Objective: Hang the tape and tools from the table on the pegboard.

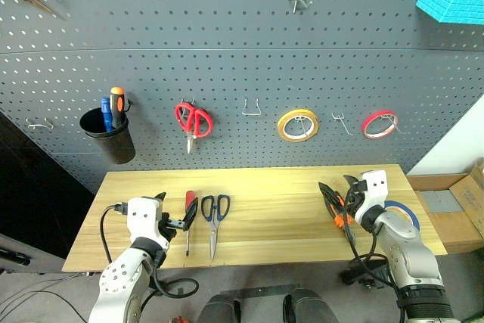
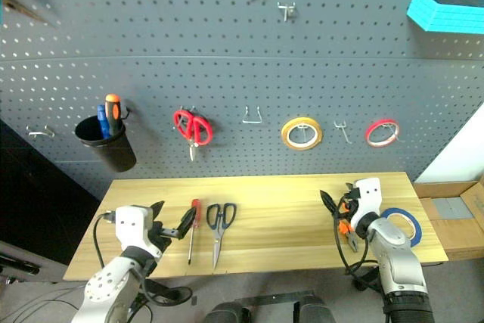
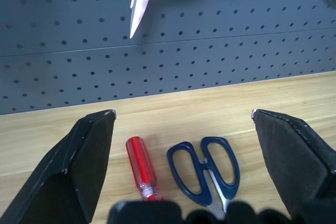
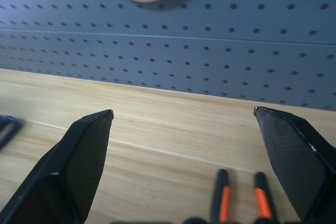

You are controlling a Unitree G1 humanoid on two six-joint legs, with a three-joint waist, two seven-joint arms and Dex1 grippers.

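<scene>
On the light wooden table lie a red-and-black screwdriver and dark-blue-handled scissors at the left. At the right are orange-and-black pliers and the blue tape, partly hidden by my right arm. My left gripper hovers open just left of the screwdriver handle and the scissors. My right gripper is open right over the pliers, whose handles show between its fingers. The dark grey pegboard rises behind the table.
On the pegboard hang a black cup with orange and blue screwdrivers, red scissors, a yellow roll and a red roll. Bare hooks sit between them. A blue bin is upper right; cardboard boxes stand right of the table.
</scene>
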